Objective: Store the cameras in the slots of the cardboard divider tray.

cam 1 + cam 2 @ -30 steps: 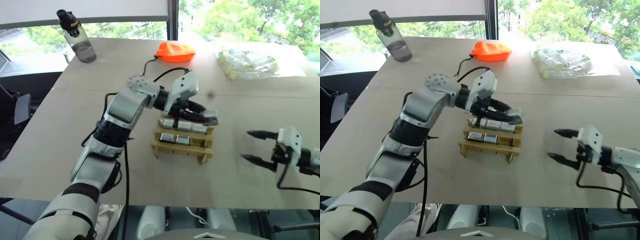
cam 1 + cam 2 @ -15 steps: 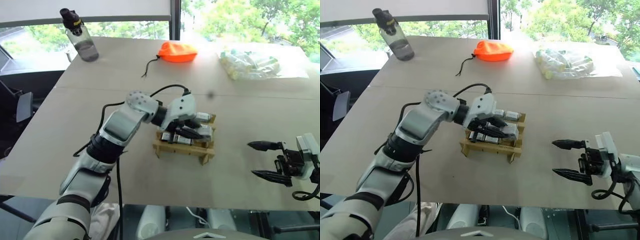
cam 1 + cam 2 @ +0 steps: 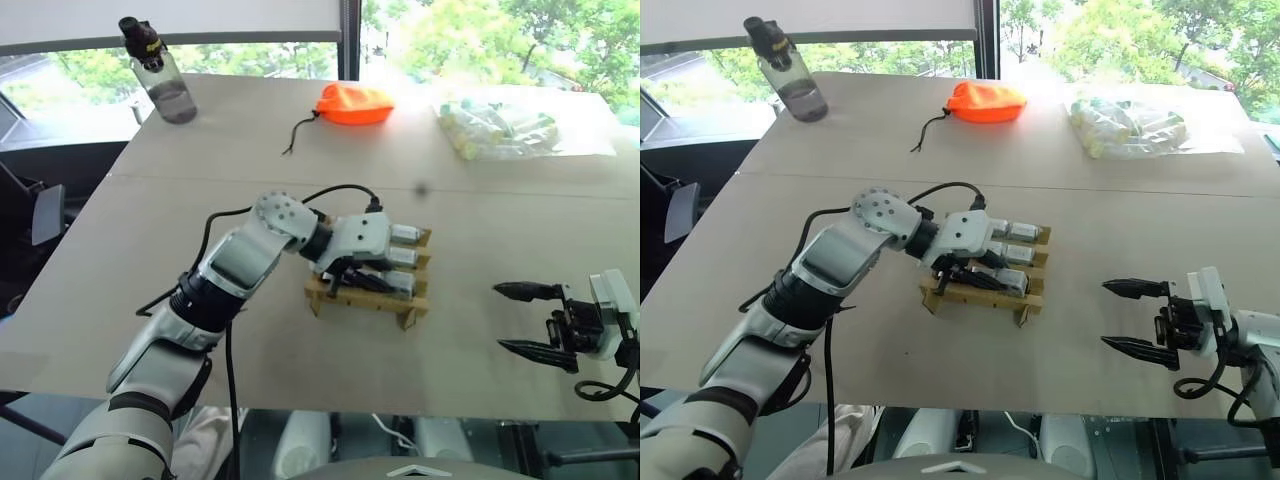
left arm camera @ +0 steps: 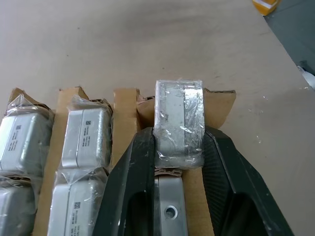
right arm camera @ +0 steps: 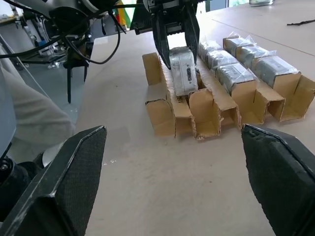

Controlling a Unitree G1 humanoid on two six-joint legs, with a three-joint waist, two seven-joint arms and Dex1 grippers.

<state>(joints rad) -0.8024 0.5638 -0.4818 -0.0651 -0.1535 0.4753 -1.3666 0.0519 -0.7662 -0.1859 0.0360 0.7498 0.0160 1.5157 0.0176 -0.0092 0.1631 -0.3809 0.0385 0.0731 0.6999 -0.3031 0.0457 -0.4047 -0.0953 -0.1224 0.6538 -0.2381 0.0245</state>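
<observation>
The cardboard divider tray [image 3: 330, 293] lies mid-table, and several silver-grey wrapped cameras [image 3: 404, 237] stand in its slots. My left gripper [image 3: 378, 279] is down at the tray's near row, shut on one more camera [image 4: 178, 123]. In the left wrist view that camera sits upright between the black fingers [image 4: 129, 187], its lower end still above a cardboard slot [image 4: 219, 105]. Neighbouring cameras [image 4: 86, 130] fill the slots beside it. My right gripper [image 3: 500, 318] hovers open to the right of the tray, apart from it and holding nothing.
At the back of the table are a water bottle [image 3: 160, 85] on the left, an orange pouch [image 3: 350, 103] in the middle and a clear bag of pale tubes [image 3: 500, 125] on the right. Bare tabletop lies between the tray and my right gripper.
My left gripper has come down and nearer with the camera, from above the tray's far row to its near row. The right gripper stays open, about where it was.
</observation>
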